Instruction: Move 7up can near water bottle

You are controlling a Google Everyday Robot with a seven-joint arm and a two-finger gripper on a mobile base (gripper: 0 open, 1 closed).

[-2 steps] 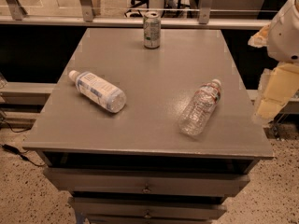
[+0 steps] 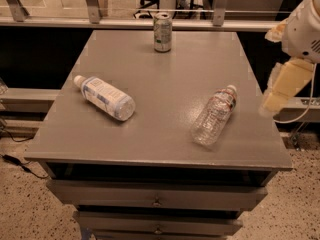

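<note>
Nothing of note has moved since the earlier frame: the gripper (image 2: 274,100) hangs off the table's (image 2: 165,134) 3 o'clock edge, carrying nothing visible, and it is fully open. Nearest it, at 4 o'clock, the water bottle (image 2: 214,116) lies capped and seemingly empty; the labelled bottle (image 2: 105,97) lies capped at 9 o'clock; the 7up can (image 2: 162,32) stands upright at 12 o'clock, contents unknown. Judged step: approach, with the next move a reach across to 12 o'clock to grip the can's body.
</note>
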